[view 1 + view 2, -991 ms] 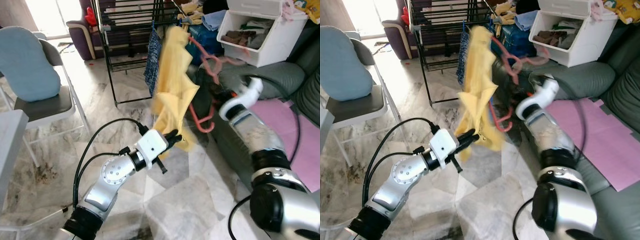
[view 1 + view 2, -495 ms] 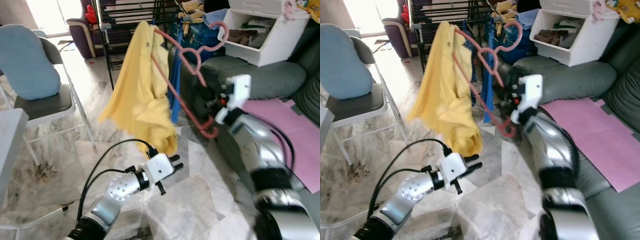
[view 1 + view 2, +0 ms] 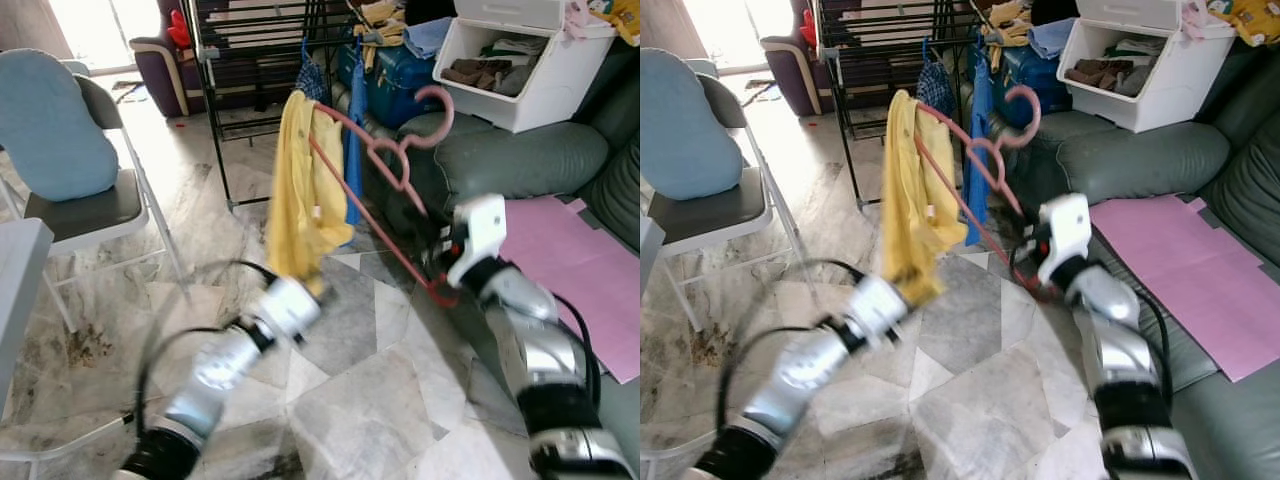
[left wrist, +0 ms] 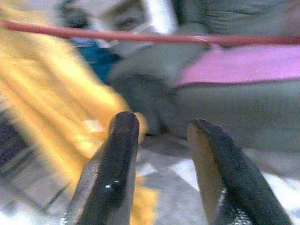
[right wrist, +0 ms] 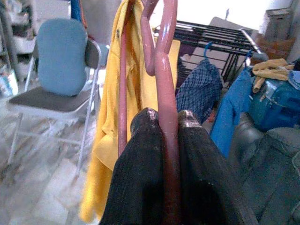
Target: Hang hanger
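- The left claw (image 4: 161, 154) hangs low and nearest, its fingers spread with nothing between them, just below the hem of the yellow shirt (image 3: 300, 195), likely placed to steady the cloth.
- The right claw (image 5: 164, 140) is pressed together on the lower corner of the pink hanger (image 3: 385, 165), holding it tilted with the hook uppermost so it can catch a rail.
- The black drying rack (image 3: 250, 60) stands beyond, well apart, with blue garments hung on it; the hanger is not yet on it.

Motion blurs the left arm (image 3: 225, 365) and the yellow shirt (image 4: 51, 112) beside it.
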Motion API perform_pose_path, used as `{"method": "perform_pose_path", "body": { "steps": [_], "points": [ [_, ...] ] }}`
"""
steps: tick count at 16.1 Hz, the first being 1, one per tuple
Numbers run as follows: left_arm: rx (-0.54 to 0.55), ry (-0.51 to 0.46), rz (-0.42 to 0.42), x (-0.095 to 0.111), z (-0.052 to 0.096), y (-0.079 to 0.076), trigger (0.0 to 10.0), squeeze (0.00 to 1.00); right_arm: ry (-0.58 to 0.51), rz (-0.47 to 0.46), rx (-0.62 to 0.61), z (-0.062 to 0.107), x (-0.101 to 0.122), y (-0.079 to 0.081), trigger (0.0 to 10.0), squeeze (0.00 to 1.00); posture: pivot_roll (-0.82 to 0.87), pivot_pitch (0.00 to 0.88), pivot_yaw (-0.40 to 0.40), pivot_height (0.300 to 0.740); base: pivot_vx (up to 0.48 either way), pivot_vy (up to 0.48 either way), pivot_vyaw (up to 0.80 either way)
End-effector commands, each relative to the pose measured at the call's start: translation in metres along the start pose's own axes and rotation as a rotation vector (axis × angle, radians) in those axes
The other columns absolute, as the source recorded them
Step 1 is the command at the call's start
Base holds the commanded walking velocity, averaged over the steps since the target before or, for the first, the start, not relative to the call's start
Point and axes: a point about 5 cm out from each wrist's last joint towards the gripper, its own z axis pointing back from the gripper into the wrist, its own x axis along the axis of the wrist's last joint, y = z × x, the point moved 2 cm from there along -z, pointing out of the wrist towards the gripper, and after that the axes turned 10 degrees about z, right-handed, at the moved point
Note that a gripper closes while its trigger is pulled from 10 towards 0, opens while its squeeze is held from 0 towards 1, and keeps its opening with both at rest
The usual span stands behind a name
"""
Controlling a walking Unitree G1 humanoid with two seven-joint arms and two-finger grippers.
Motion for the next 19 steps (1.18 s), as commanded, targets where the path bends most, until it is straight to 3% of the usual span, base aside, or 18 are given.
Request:
{"method": "perform_pose_path", "body": {
  "steps": [1,5,7,11,14,19],
  "points": [
    [0.057,-0.060,-0.013,0.014,-0.003,0.013,10.0,1.00,-0.074,0.060,0.015,-0.002,0.016,0.001,10.0,0.00,-0.10,0.000,-0.022,0.740,0.000,0.000,0.00],
    [0.190,-0.066,-0.039,0.021,-0.010,0.039,10.0,1.00,-0.078,0.069,0.062,0.012,0.010,0.018,10.0,0.00,-0.10,0.000,-0.018,0.740,0.000,0.000,0.00],
    [0.234,-0.068,-0.036,0.023,-0.018,0.043,10.0,1.00,-0.096,0.035,0.113,0.017,0.013,0.029,10.0,0.00,-0.11,0.000,-0.010,0.740,0.000,0.000,0.00],
    [0.322,-0.052,-0.012,0.022,-0.027,0.050,10.0,1.00,-0.131,0.062,0.211,0.032,0.019,0.045,10.0,0.00,-0.12,0.000,0.003,0.740,0.000,0.000,0.00],
    [0.399,-0.054,-0.012,0.024,-0.027,0.062,10.0,1.00,-0.113,0.058,0.219,0.037,0.015,0.049,10.0,0.00,-0.12,0.000,0.003,0.740,0.000,0.000,0.00],
    [0.426,-0.072,-0.018,0.025,-0.022,0.067,10.0,1.00,-0.100,0.068,0.189,0.033,0.012,0.049,10.0,0.00,-0.12,0.000,0.004,0.740,0.000,0.000,0.00]
  ]
}}
